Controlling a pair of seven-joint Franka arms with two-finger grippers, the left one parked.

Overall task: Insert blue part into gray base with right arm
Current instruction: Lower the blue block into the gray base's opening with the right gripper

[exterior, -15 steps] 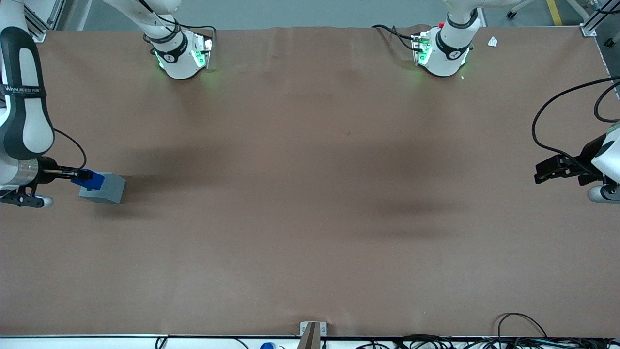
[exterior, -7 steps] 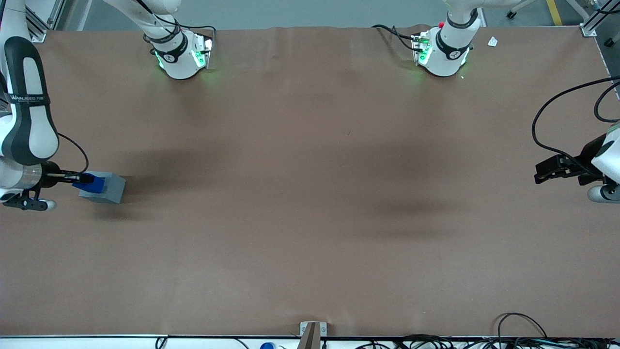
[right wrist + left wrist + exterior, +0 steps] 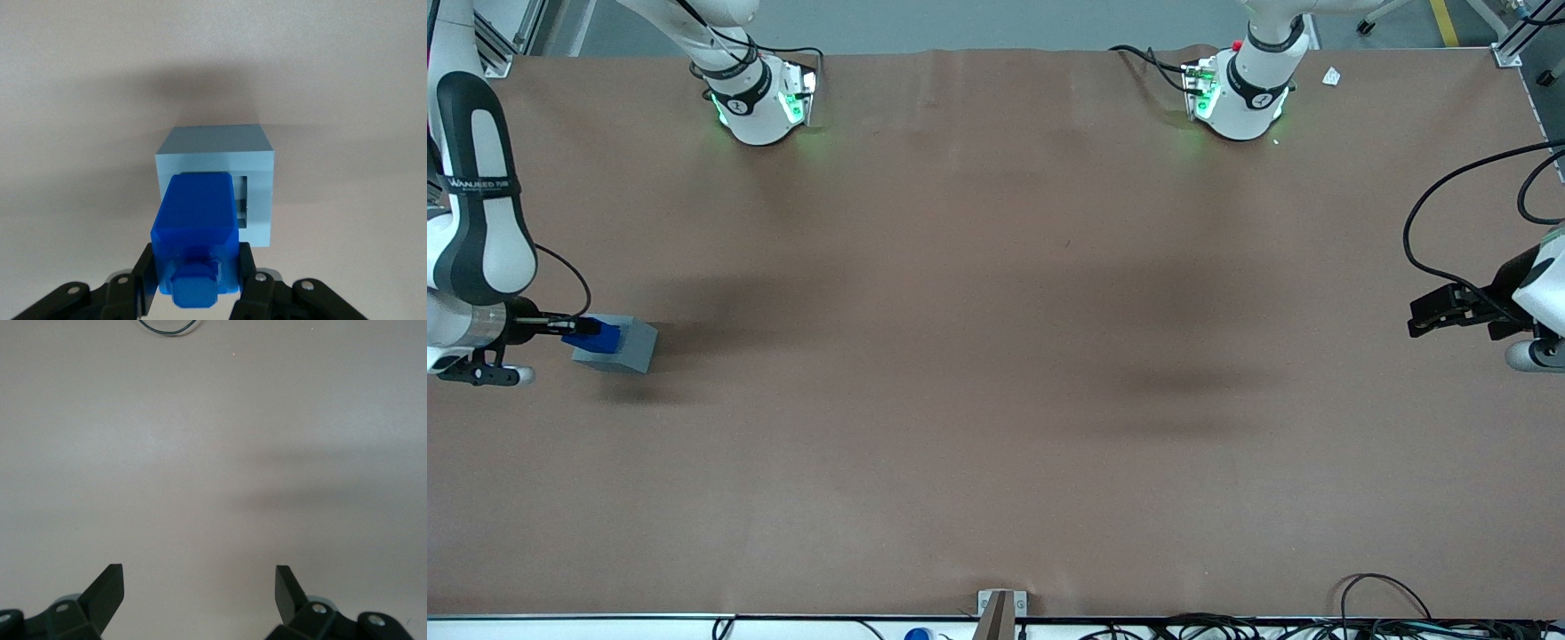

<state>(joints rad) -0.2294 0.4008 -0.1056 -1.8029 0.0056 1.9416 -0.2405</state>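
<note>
My right arm (image 3: 476, 222) stands at the working arm's end of the table. Its gripper (image 3: 580, 327) is shut on the blue part (image 3: 603, 337), which it holds against the gray base (image 3: 630, 348) on the brown table. In the right wrist view the black fingers (image 3: 245, 268) clamp the blue part (image 3: 195, 217) on both sides, with its square stud facing the camera. The part's leading end lies over the square recess in the gray base (image 3: 257, 157). A strip of the recess shows beside the part. How deep the part sits is hidden.
Two round white pedestals with green lights (image 3: 758, 102) (image 3: 1240, 93) stand at the table's edge farthest from the front camera. Black cables (image 3: 1383, 604) lie along the nearest edge. The parked arm's gripper (image 3: 1449, 311) hangs at its end of the table.
My gripper has come down and slightly toward the base with the blue part. The part was a little higher and now sits lower, against the base. The base has not moved.
</note>
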